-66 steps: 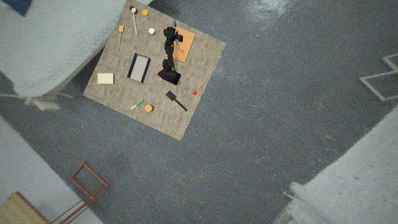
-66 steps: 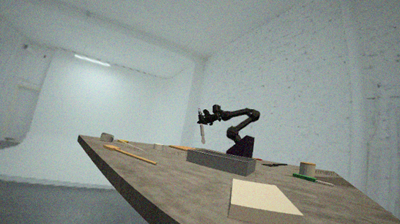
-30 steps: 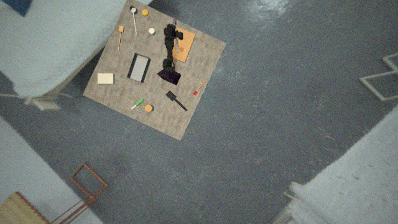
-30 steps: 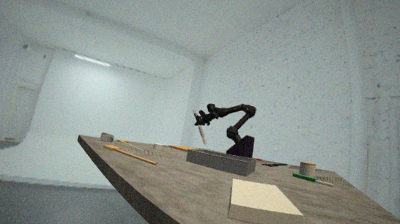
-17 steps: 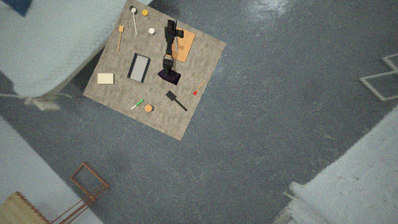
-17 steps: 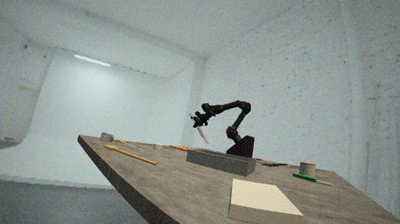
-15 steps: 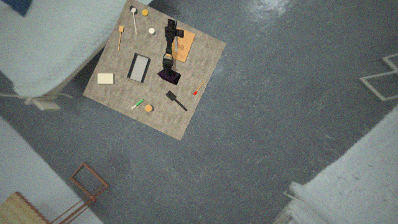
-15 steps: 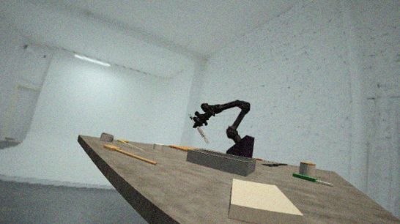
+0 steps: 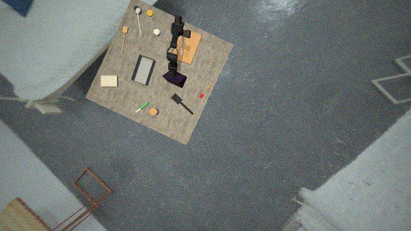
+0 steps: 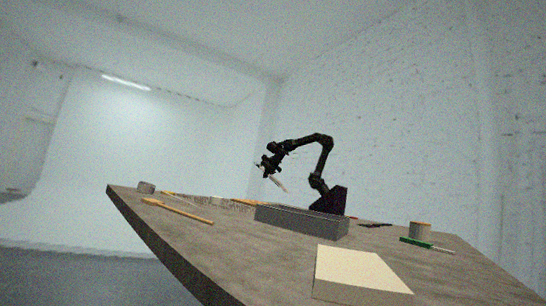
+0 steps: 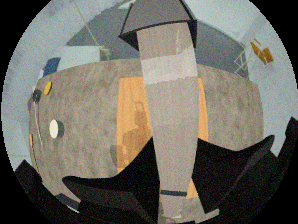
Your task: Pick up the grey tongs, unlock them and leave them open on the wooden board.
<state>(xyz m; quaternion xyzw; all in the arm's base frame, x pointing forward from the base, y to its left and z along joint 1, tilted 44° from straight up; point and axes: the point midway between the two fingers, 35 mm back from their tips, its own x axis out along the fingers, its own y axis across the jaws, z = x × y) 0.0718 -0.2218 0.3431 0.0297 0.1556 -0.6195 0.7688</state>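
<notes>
The grey tongs (image 9: 182, 48) (image 10: 278, 183) (image 11: 172, 110) are held in the air over the wooden board (image 9: 194, 40) (image 10: 247, 202) (image 11: 129, 95), tilted, with one end slanting down toward the arm's base. In the wrist view they run up from between the fingers to a wider dark grey end at the top. My gripper (image 10: 269, 167) (image 11: 167, 137) is shut on them. Whether the tong arms are apart, or the lock is off, cannot be told. The roasting tin (image 9: 144, 70) (image 10: 300, 222) stands beside the board with nothing across it.
A white round piece (image 9: 156, 31) (image 11: 54, 129) and a yellow one (image 9: 149, 13) (image 11: 48, 88) stand near the board. A black spatula (image 9: 176, 99), a green-handled tool (image 9: 144, 105), an orange-topped jar (image 9: 153, 111) (image 10: 420, 230) and a cream block (image 9: 108, 81) (image 10: 359, 267) lie farther off.
</notes>
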